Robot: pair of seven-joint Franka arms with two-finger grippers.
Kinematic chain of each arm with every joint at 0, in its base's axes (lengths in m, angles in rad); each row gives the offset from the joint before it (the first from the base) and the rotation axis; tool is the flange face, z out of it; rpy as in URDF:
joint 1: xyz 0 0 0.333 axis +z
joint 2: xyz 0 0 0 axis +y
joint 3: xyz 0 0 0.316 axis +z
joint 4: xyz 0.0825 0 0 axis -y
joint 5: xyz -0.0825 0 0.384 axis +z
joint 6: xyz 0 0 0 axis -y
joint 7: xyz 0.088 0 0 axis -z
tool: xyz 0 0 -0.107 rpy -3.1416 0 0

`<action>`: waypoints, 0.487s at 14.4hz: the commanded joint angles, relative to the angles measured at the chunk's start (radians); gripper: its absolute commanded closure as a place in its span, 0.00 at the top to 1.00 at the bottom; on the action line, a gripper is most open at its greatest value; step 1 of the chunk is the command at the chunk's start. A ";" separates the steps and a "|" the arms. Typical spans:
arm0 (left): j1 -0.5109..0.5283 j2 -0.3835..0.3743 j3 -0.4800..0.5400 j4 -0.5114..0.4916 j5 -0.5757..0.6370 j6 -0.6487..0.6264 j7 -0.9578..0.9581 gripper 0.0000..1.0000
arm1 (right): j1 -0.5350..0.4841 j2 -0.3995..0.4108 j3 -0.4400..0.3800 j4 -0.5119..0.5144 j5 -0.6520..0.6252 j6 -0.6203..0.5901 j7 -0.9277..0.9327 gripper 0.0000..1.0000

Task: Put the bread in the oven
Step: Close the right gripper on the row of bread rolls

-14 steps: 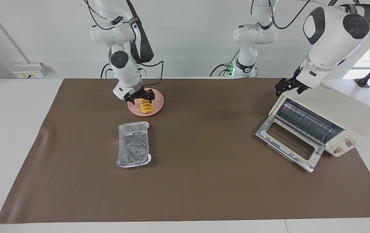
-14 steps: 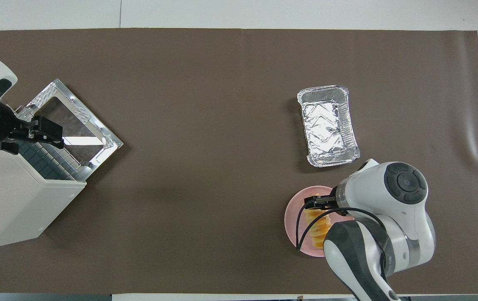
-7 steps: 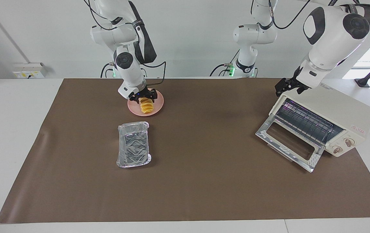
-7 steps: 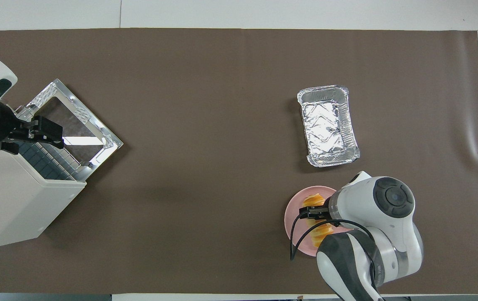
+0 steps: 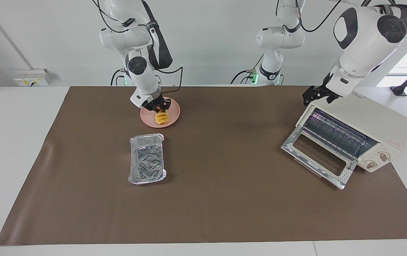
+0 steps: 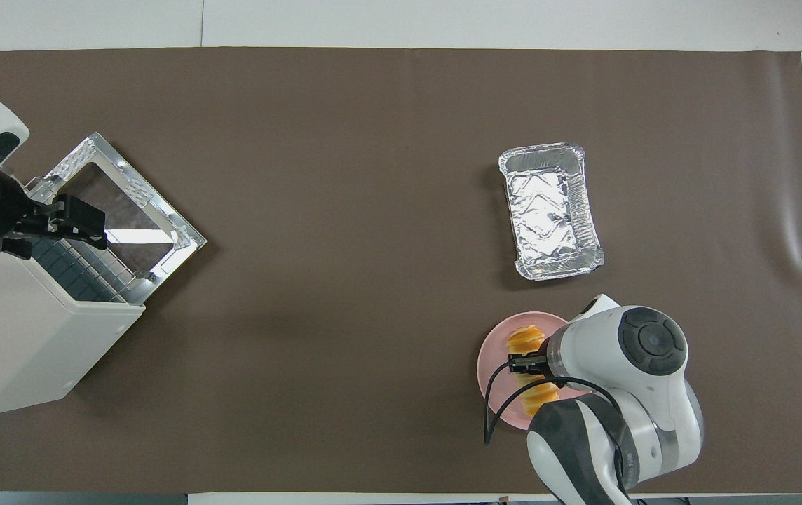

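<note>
Covering the middle of the bread (image 6: 526,338) on the plate (image 5: 174,108), right gripper (image 5: 159,106) seems clamped on it; left gripper (image 5: 313,95) spread over the oven (image 5: 374,124), door down; tray (image 5: 146,159) holds nothing.

The bread (image 5: 160,117) lay on the plate (image 5: 173,111) at my right arm's end of the table, close to my bases. My right gripper (image 5: 158,108) was down on it, pinching the loaf across its middle. The foil tray (image 5: 147,159) sat farther from me than the plate — near it, not touching. At my left arm's end stood the oven (image 5: 356,131), its door (image 5: 318,156) dropped flat onto the mat (image 5: 225,199), with my left gripper (image 5: 312,95) waiting over the oven's top corner.
</note>
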 commanded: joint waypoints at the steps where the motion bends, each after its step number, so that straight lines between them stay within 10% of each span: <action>1: 0.003 -0.029 -0.002 -0.033 0.017 0.019 0.002 1.00 | 0.001 -0.065 -0.004 -0.004 0.027 -0.065 0.006 0.00; 7: 0.003 -0.029 -0.002 -0.031 0.018 0.019 0.002 1.00 | -0.120 -0.013 -0.010 0.311 0.018 -0.296 -0.012 0.00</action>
